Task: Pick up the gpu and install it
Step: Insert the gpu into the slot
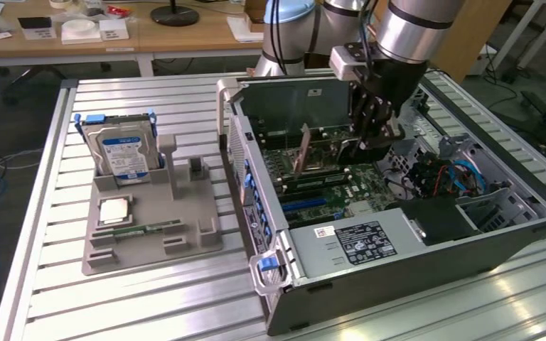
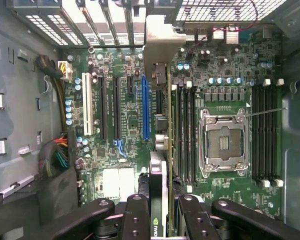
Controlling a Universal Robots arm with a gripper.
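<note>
The gripper (image 1: pixel 375 133) stood inside the open computer case (image 1: pixel 425 264), right of centre in the upper half of the exterior view. Its jaws were closed narrowly on the gpu (image 2: pixel 158 192). The card stood edge-on over the motherboard (image 2: pixel 132 120), alongside the blue slot (image 2: pixel 146 107). Whether it was seated could not be determined.

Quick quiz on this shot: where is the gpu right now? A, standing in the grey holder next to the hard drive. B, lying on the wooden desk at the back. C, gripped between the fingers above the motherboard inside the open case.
C: the wrist view shows the gpu edge-on, clamped between the fingers over the motherboard.
</note>
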